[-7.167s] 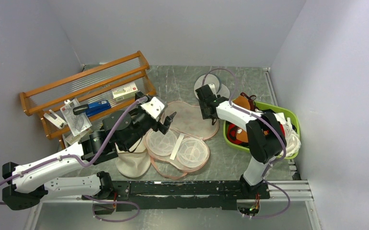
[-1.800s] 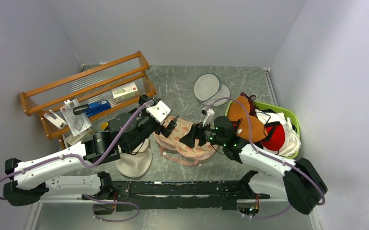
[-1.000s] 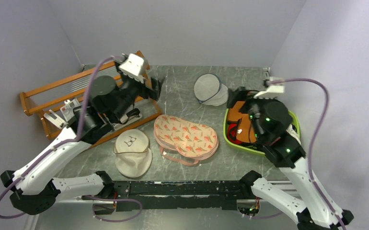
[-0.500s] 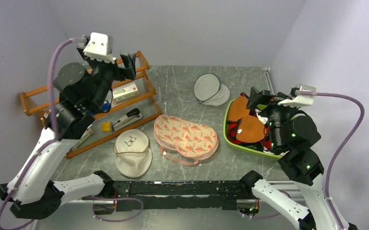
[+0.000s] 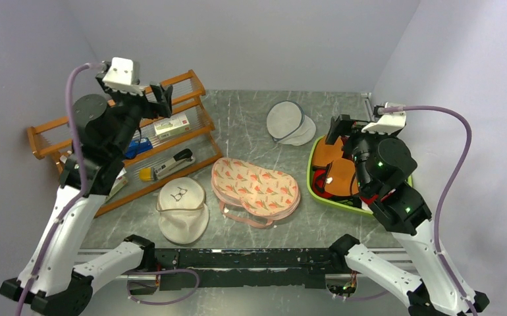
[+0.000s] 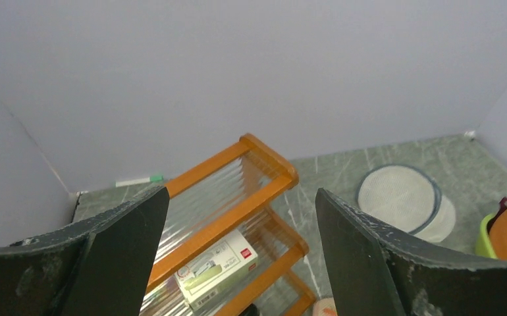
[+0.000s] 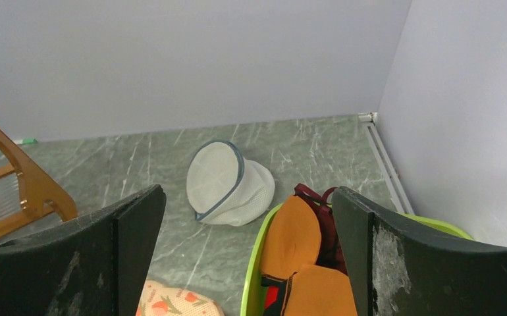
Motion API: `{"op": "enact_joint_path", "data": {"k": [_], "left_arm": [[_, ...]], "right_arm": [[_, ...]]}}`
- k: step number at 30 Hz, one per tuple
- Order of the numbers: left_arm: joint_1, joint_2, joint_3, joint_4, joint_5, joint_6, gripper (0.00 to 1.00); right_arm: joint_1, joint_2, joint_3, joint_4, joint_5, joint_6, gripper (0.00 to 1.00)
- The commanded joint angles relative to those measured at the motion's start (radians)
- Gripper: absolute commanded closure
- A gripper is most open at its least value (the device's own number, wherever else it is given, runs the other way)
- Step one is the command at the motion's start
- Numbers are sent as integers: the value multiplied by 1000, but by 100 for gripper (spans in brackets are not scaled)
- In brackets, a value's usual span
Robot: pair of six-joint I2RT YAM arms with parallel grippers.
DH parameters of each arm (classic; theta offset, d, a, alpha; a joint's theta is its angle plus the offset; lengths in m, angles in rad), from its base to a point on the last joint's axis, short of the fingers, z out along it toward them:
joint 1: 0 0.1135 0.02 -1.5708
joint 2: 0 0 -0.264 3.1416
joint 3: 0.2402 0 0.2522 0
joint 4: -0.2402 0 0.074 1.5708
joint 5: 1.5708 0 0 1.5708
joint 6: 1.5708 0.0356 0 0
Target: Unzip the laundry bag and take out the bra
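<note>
Pink laundry bag (image 5: pixel 256 189) closed, bra (image 5: pixel 340 176) in basket (image 7: pixel 255 263) — left gripper (image 6: pixel 241 194), right gripper (image 7: pixel 247 192) gaping.

The top view looks steeply down from high behind the near edge of the grey-green marbled tabletop (image 5: pixel 251 125), taking in all of it; both wrist views sit high, angled down toward the plain lilac back wall (image 6: pixel 238 66); all three share the orange wooden slatted rack (image 6: pixel 238 191), the round white dark-rimmed mesh pouch (image 6: pixel 396 197) and the lime-green plastic basket (image 7: pixel 254 289).
</note>
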Motion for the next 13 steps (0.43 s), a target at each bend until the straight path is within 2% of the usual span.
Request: {"op": "enact_joint_path", "data": {"k": [1, 13], "left_arm": [[5, -54, -12, 72, 46, -31, 6], [5, -96, -19, 68, 153, -50, 6]], "right_arm": [[-1, -2, 38, 25, -5, -10, 0], [-2, -47, 7, 50, -21, -18, 0]]}}
